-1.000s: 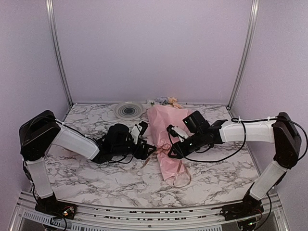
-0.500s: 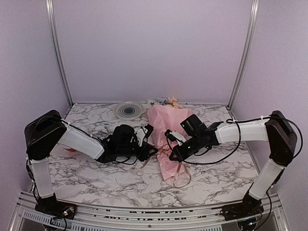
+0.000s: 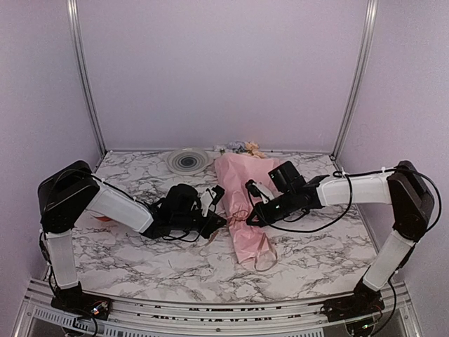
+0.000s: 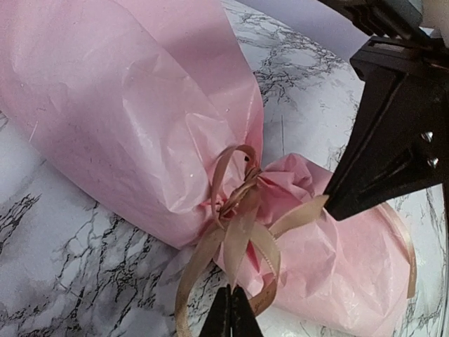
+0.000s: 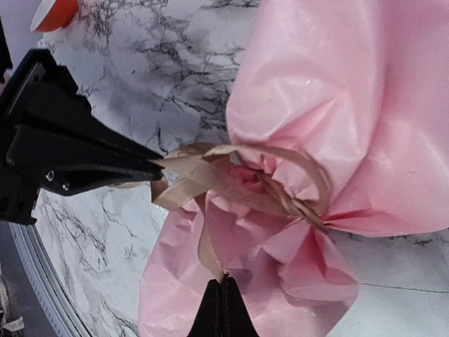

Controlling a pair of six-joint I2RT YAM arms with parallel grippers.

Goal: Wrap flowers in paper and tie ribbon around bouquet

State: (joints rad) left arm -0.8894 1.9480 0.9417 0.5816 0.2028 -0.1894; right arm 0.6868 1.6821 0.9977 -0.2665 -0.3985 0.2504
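Now, nearest to me on the marbled surface lay the narrow tail of the bouquet, pointing back toward the arm bases and a little to the right. Its long axis ran from near to far across the middle of the surface, and it lay flat on its side.

At its pinched waist, both arms had just changed. A second before, their jaws were spread on either side of the knot. At this moment the left gripper was pressed together on one strand of the tan ribbon, and the right gripper was pinching another strand from the opposite side. The ribbon was already looped loosely around the gathered pink paper.

I judged this to mean the tying had reached its closing stage. With a strand held on each side, pulling the two apart should draw the knot snug.

Farther away, the cone widened toward the back wall. The flowers showed at that far mouth, small and hard to make out.
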